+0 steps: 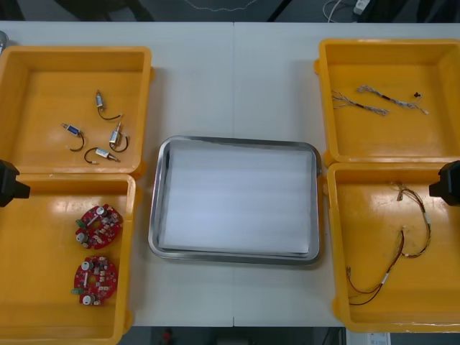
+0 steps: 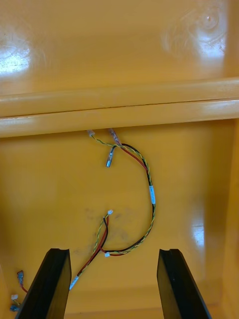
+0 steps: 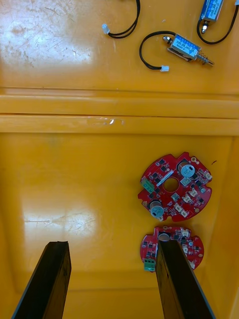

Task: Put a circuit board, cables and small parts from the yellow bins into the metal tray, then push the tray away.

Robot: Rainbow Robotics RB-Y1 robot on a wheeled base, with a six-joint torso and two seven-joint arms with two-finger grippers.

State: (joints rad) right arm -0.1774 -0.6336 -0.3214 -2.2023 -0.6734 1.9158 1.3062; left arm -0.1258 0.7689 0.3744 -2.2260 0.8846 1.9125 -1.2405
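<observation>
- Front view: one metal tray sits in the middle of the tabletop. Four yellow bins stand by its side edges. Four small metal parts lie far left.
- Right wrist view: the right tool is open; one red and yellow cable runs away between its fingers.
- Left wrist view: the left tool is open; two red circuit boards lie by one of its fingers.
</observation>
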